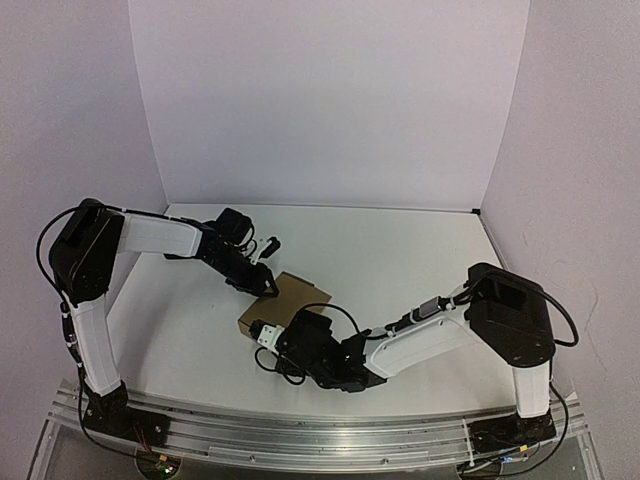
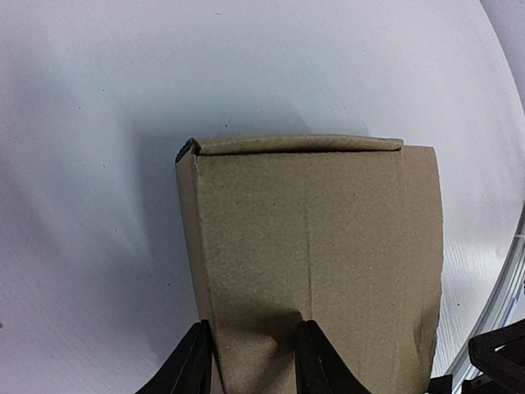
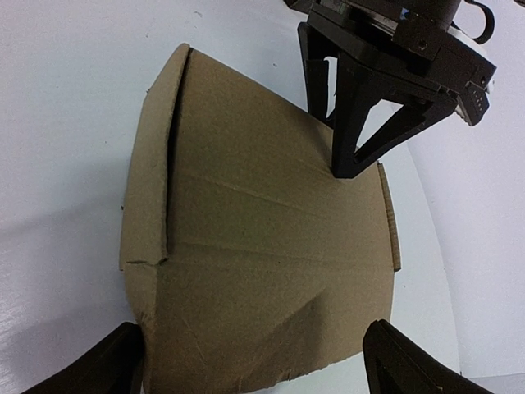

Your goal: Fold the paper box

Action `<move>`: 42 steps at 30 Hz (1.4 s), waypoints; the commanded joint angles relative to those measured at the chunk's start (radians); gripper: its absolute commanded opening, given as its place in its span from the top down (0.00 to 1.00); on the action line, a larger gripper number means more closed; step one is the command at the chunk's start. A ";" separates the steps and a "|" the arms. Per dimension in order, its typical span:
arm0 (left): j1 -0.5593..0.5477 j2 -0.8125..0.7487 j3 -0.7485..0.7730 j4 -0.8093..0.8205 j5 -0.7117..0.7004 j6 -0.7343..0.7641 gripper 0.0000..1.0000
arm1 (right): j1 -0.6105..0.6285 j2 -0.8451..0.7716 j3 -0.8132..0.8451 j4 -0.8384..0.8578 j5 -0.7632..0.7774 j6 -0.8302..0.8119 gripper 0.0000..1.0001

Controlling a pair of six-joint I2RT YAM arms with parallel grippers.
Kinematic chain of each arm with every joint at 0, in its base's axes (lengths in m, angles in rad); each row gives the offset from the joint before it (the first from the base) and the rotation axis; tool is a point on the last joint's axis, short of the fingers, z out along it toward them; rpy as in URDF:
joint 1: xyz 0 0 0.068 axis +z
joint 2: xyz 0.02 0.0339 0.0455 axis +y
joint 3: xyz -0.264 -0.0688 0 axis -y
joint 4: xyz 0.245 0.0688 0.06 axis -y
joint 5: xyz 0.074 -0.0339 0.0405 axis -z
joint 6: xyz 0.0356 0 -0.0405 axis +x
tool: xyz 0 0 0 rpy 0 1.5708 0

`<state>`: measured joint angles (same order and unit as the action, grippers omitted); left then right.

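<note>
my left pincer (image 2: 254, 365) is partly closed, pinching the edge of the paper box (image 2: 312, 246) that stretches ahead of it, while my right pincer (image 3: 250, 361) gapes wide with the box's near end between its fingers (image 3: 107, 365).

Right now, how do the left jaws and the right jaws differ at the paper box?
The left jaws stand narrow, the right jaws wide. The left jaws pinch cardboard at the left edge of the paper box; the right jaws only straddle its near end. Both are at the same box.
</note>
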<state>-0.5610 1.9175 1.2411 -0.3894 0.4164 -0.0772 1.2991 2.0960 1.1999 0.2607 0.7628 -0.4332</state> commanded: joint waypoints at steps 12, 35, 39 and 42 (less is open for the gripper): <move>-0.003 0.000 -0.045 -0.069 -0.051 0.048 0.66 | -0.041 -0.050 -0.019 -0.007 0.086 0.097 0.13; -0.005 -0.015 -0.069 -0.058 -0.032 0.031 0.66 | -0.060 -0.089 -0.097 0.202 -0.275 0.112 0.02; -0.006 -0.019 -0.069 -0.051 -0.030 0.031 0.66 | -0.061 -0.087 -0.100 0.248 -0.254 0.100 0.02; -0.007 -0.019 -0.071 -0.051 -0.026 0.029 0.66 | -0.063 -0.070 -0.091 0.244 -0.190 0.078 0.02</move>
<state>-0.5621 1.8982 1.2064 -0.3570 0.4168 -0.0681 1.2377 2.0025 1.0705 0.4449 0.5236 -0.3213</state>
